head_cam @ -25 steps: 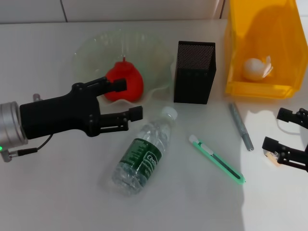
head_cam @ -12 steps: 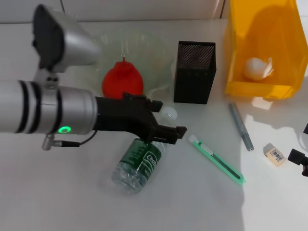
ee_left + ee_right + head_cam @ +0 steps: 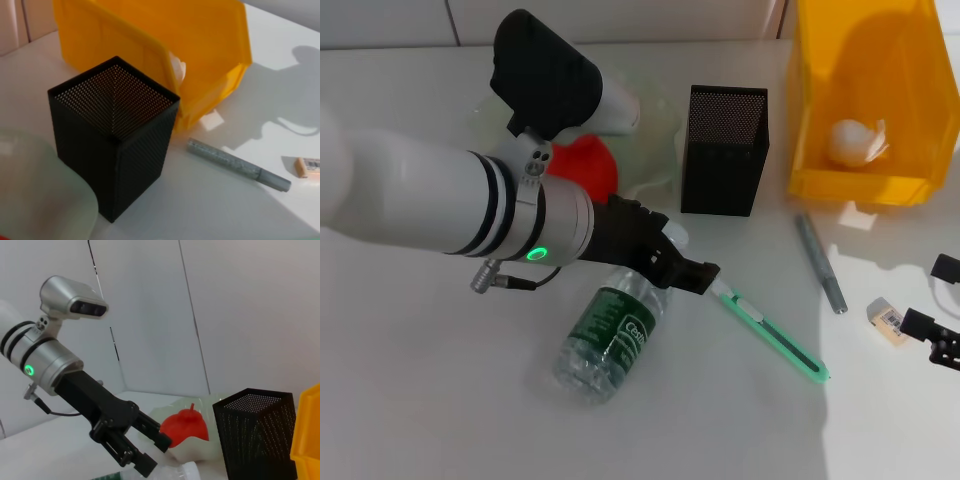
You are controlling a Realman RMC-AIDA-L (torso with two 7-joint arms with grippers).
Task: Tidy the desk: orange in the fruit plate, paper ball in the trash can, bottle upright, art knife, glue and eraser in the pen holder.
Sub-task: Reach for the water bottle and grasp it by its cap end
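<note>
The clear bottle with a green label lies on its side at the middle of the table. My left gripper stands open at the bottle's white cap, and it also shows in the right wrist view. A red round fruit sits in the glass plate. The paper ball is in the yellow bin. On the table lie the green art knife, the grey glue stick and the eraser. My right gripper is open just right of the eraser.
The black mesh pen holder stands between the plate and the bin, and the left wrist view shows it from close by with nothing visible inside. The left forearm covers the table's left side.
The left arm swung right from beside the plate, and its gripper now sits at the bottle's cap. The right gripper drew back from the eraser to the right edge.
</note>
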